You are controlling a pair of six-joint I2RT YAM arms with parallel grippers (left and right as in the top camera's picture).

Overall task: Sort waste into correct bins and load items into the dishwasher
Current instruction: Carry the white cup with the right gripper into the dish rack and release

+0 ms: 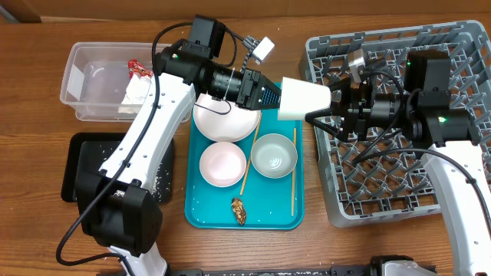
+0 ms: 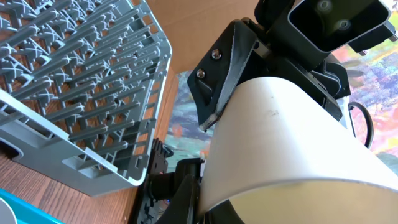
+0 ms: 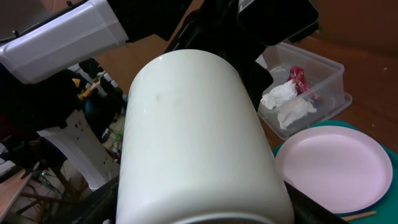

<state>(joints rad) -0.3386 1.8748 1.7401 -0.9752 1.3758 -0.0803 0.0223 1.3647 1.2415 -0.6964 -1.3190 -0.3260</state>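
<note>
A: Looking for the white cup [image 1: 304, 98]?
B: Middle of the frame, lying sideways, pinched by the left gripper [image 1: 278, 96]. The right gripper [image 1: 326, 107] sits just right of it, jaws spread wide around that end.

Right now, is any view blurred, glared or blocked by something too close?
Overhead: sharp, evenly lit, no glare. Left wrist: white cup fills the lower right; rack crisp. Right wrist: cup blocks the centre; clear tub behind legible.
</note>
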